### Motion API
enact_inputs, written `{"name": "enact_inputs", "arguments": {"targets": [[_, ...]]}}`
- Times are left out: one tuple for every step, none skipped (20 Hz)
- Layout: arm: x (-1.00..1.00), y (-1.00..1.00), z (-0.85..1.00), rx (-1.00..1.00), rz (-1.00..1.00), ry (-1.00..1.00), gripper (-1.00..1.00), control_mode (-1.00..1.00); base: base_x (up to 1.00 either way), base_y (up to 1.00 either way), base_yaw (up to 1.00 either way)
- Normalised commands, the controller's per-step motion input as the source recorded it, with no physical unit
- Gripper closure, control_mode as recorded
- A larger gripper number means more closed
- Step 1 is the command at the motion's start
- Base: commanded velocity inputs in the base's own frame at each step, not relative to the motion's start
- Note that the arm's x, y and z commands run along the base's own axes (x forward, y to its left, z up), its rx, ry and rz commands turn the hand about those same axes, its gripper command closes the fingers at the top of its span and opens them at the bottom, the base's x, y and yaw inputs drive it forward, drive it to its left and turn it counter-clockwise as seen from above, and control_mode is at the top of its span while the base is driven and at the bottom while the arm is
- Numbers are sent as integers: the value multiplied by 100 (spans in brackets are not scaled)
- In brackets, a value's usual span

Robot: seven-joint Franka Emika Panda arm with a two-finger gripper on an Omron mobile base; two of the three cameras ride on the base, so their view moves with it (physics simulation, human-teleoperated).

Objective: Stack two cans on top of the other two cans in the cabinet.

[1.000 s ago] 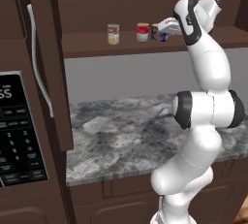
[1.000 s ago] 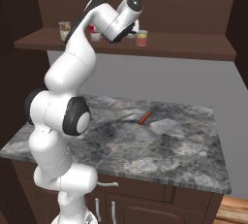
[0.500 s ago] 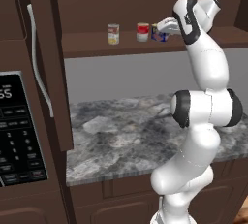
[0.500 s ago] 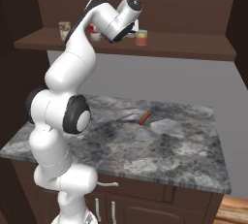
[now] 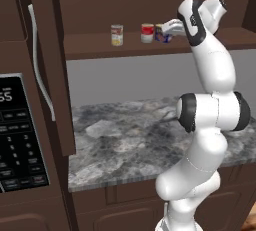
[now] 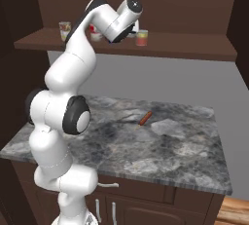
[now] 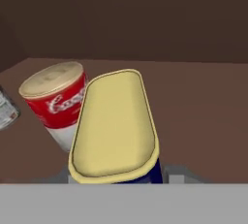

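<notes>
The blue tin (image 7: 116, 126) stands on the cabinet shelf (image 5: 100, 45), right in front of my gripper (image 5: 168, 26), its long pale-yellow lid facing my camera and the blue side just peeking below. I judge it rigid and light, with flat smooth walls that could slip, so I should pinch it across the narrow width, low on the long sides. My fingers sit either side of it, but I cannot tell whether they press it or stand clear. The red can (image 7: 55, 103) stands just beside the tin, close enough to be knocked. Further along the shelf is the cream can (image 5: 117, 34), and another small can (image 6: 141, 37) stands apart on the other side. Below lies the stone counter (image 6: 170, 146) with a sausage (image 6: 145, 118) on it.
</notes>
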Motion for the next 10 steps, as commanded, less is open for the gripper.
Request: {"name": "enact_inputs", "arguments": {"targets": [[2, 7, -6, 0, 0, -6, 100, -100, 0, 0, 0], [0, 2, -4, 0, 0, -7, 100, -100, 0, 0, 0], [-12, 0, 0, -2, 0, -12, 100, -100, 0, 0, 0], [-32, -5, 0, -6, 0, -21, 100, -100, 0, 0, 0], [-40, -17, 2, -7, 0, -25, 100, -100, 0, 0, 0], [-41, -21, 4, -5, -6, -20, 100, -100, 0, 0, 0], [-40, -24, 6, -7, -7, -17, 100, -100, 0, 0, 0], [-36, -24, 9, -8, -8, -13, 100, -100, 0, 0, 0], [-39, -21, 15, -7, -10, -13, 100, -100, 0, 0, 0], [-39, -19, 17, -7, -11, -12, 100, -100, 0, 0, 0]]}}
